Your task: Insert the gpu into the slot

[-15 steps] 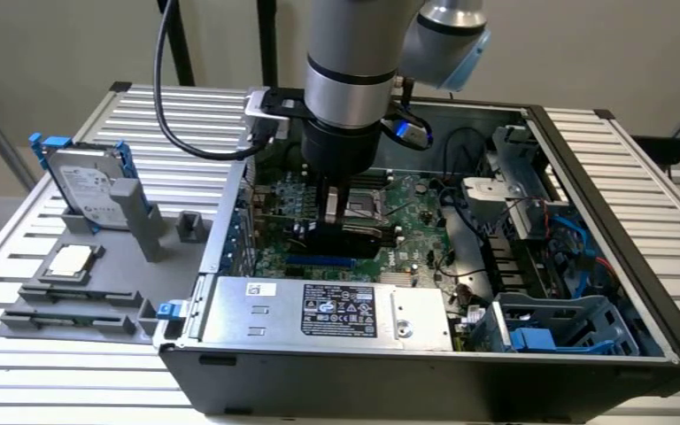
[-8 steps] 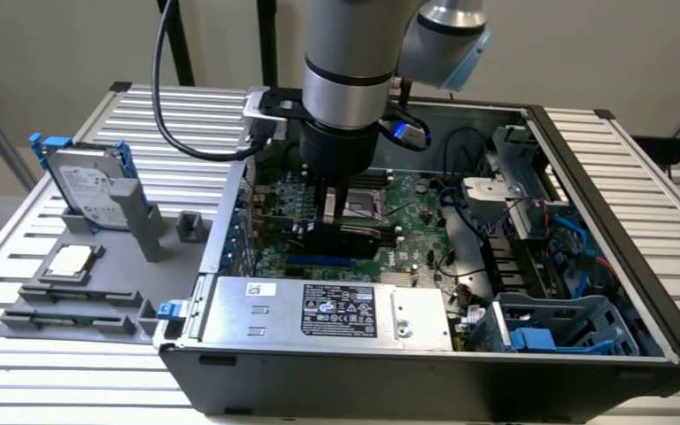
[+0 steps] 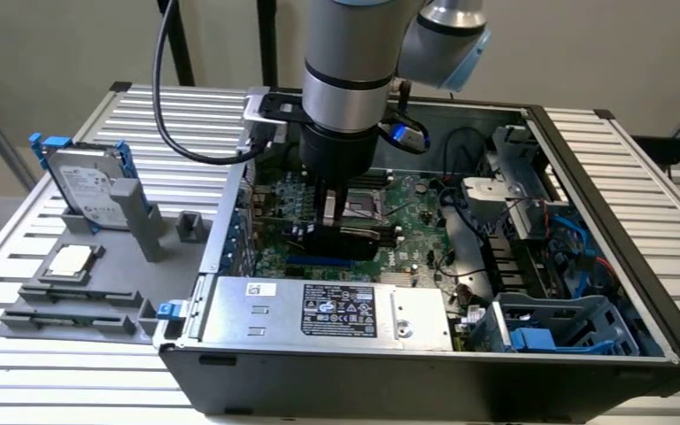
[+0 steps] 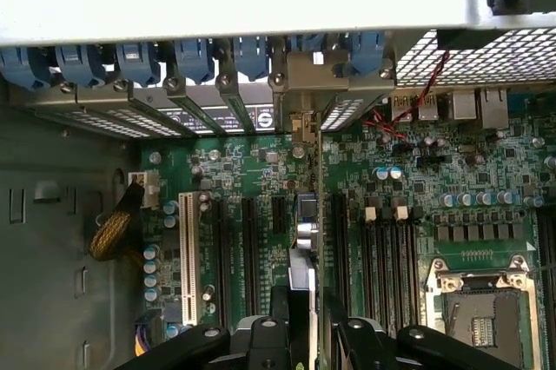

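Pincer (image 3: 343,220) hangs inside the open computer case (image 3: 623,266), its jaws shut on the gpu (image 3: 358,241), which it holds on edge by the upper side. The blue slot (image 3: 314,262) lies straight beneath the card on the green board (image 3: 417,199). Its long axis runs the same way as the card's, and a stretch of blue peeks out past the card's lower edge toward the exterior view's left. In the wrist view the card's metal end points at the case's back wall with its row of blue clips (image 4: 193,56). The card's lower edge sits right at the slot. Whether it has entered the slot, I cannot tell.
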Available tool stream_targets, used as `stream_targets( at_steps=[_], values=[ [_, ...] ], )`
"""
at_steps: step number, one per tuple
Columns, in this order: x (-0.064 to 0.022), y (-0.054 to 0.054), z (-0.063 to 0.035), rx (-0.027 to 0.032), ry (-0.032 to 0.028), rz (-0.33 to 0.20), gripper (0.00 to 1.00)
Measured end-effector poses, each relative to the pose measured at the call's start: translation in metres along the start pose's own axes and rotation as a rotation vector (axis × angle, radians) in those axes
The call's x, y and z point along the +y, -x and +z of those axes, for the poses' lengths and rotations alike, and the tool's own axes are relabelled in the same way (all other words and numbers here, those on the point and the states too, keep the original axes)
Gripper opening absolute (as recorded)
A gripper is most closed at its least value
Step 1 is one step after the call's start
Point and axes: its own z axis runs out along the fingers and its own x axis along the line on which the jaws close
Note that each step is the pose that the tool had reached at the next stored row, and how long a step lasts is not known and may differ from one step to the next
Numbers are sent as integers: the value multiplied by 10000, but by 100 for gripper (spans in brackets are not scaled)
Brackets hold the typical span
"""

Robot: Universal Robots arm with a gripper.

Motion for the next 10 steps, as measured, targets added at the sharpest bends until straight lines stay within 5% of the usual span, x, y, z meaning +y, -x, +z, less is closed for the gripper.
stream_targets(
  at_steps=[10],
  values=[
    [1, 20, 20, 11, 2, -206, 26]
  ],
)
